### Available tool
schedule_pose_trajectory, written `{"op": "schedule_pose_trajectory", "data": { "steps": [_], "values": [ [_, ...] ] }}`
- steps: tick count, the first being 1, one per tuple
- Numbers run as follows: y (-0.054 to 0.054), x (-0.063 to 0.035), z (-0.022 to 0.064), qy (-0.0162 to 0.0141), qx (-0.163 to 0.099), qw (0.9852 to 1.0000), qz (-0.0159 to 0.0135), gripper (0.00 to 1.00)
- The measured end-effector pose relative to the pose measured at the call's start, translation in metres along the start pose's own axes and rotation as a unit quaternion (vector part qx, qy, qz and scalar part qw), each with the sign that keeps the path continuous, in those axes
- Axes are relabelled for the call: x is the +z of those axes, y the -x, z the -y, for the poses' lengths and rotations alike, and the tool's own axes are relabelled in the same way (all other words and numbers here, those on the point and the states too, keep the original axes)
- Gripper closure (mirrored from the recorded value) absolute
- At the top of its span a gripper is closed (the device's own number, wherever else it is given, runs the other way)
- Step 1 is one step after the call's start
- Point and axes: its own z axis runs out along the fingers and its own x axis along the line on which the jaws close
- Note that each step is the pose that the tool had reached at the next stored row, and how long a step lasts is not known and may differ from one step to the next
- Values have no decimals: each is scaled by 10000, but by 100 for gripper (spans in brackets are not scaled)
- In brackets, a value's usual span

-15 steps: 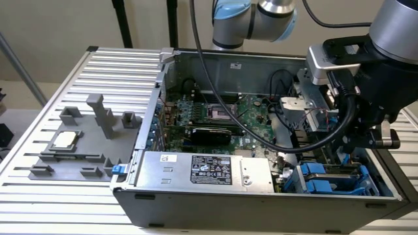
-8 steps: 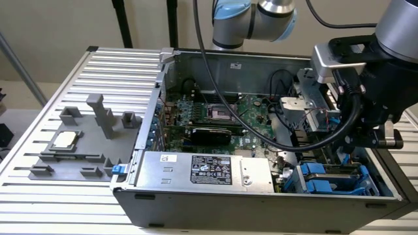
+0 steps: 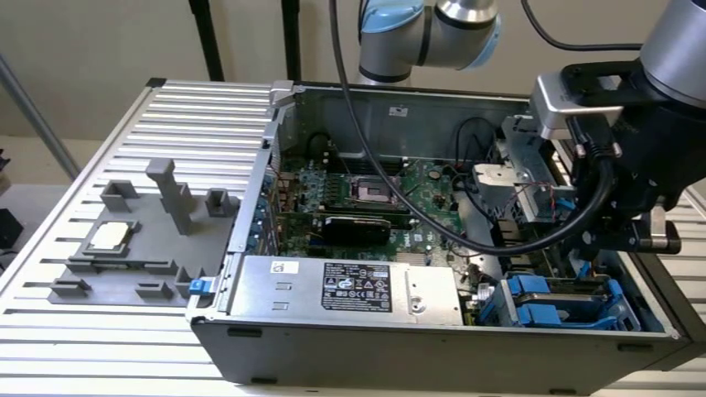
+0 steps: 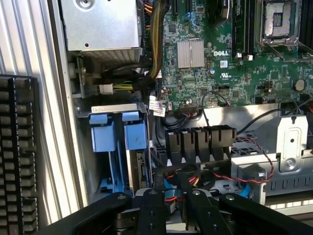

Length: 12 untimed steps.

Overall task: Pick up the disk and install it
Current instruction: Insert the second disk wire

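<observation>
**Over the drive cage, jaws partly parted and empty**

Closest to me, my gripper (image 4: 173, 185) stands at a narrow gap. Through that gap I see only loose wiring below, so I judge that I hold nothing.

Just beyond my fingertips, a twisted red-and-black wire (image 4: 247, 172) runs beside a black ribbed duct (image 4: 200, 141). I should not snag that wire.

A little further on is the disk (image 4: 133, 133). It stands on edge in the drive cage at the corner of the open computer case (image 3: 441, 356). Its blue carrier rails face me, and most of the grey metal body is hidden between them. Two blue carriers sit side by side there, and I cannot tell whether both hold drives.

I expect the disk to be stiff, fairly dense for its size and intolerant of knocks. The bare metal faces are probably slick, and the blue plastic will likely flex a little. The best hold seems to be square across the rails or the drive's long edges, clear of the label face and connector end.

Further back are the silver power supply (image 4: 100, 24) and the green motherboard (image 4: 220, 63).
</observation>
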Motion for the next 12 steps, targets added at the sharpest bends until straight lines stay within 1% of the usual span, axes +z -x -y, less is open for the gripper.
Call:
{"op": "schedule_pose_trajectory", "data": {
  "steps": [1,3,9,12],
  "values": [
    [1,1,6,14,10,10000,-2,75],
    [2,-3,20,52,26,10000,-9,75],
    [10,-33,70,183,62,9998,-26,75],
    [14,-65,97,231,80,9997,-33,75]
  ]
}}
